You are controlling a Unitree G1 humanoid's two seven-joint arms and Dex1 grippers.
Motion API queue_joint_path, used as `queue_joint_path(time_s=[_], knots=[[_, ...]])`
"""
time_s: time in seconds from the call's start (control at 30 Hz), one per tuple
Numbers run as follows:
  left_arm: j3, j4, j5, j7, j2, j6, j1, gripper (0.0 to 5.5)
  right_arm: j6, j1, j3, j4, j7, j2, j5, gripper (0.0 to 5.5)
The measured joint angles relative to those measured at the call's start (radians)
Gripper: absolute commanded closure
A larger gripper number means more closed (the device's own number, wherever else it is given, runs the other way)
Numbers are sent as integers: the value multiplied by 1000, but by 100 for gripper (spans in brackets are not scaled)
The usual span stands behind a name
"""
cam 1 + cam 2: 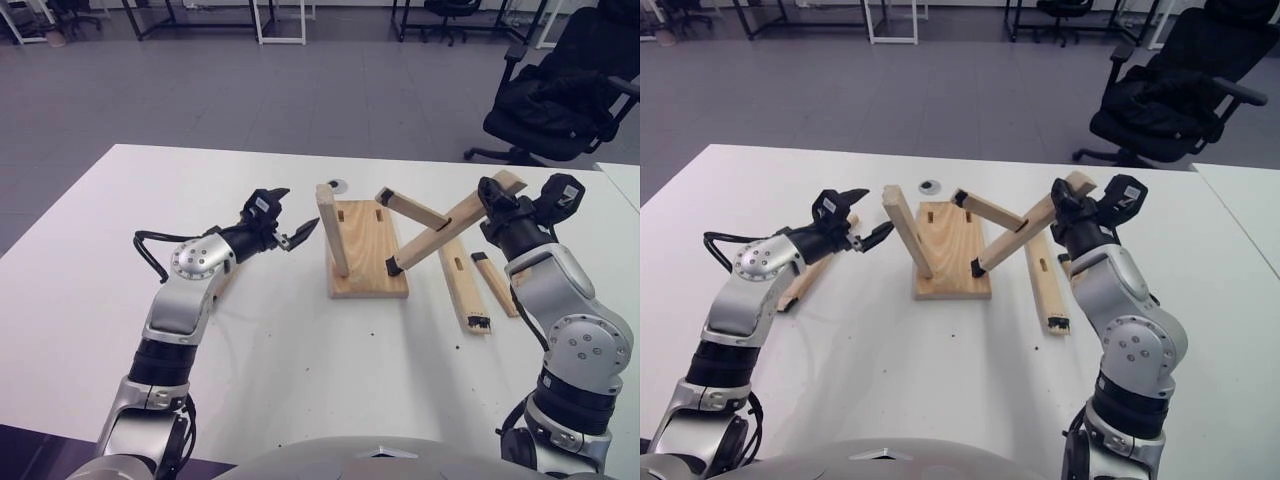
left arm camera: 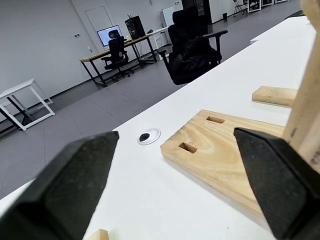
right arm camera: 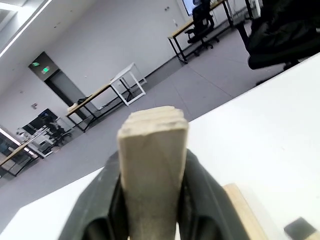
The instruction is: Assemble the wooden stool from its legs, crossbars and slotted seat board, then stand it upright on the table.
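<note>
Left tool (image 1: 292, 218) spread, empty, just beside the upright leg (image 1: 333, 228) standing on the seat board (image 1: 372, 262). Board lies flat mid-tabletop (image 1: 300, 350). Right tool (image 1: 497, 200) pinching the tilted leg (image 1: 448, 233) at its top end, lower end on the board. Loose leg (image 1: 465, 288) flat alongside.

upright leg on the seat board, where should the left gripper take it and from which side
Probably around mid-height, from the robot's left. The upright leg stands at the left edge of the seat board with that side free, and the open left gripper sits level with it there.
</note>
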Motion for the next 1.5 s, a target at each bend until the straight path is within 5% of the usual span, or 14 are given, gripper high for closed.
queue_joint_path(time_s=[0.27, 0.5, 0.97, 1.13, 1.5], knots=[[33, -150, -62, 41, -9, 133, -29, 126, -71, 53, 130, -75, 4, 63, -193, 449], [56, -193, -76, 123, -2, 213, -50, 126, -50, 86, 317, -106, 61, -4, -387, 446], [18, -377, -122, 174, -7, 376, -214, 126, -101, 105, 308, -65, 151, 58, -474, 446], [-105, -276, 0, 157, 57, 256, -210, 126, -106, 110, 309, -58, 172, 77, -507, 446], [-169, -204, 71, 160, 88, 58, -200, 126, -120, 129, 279, -48, 234, 77, -514, 446]])
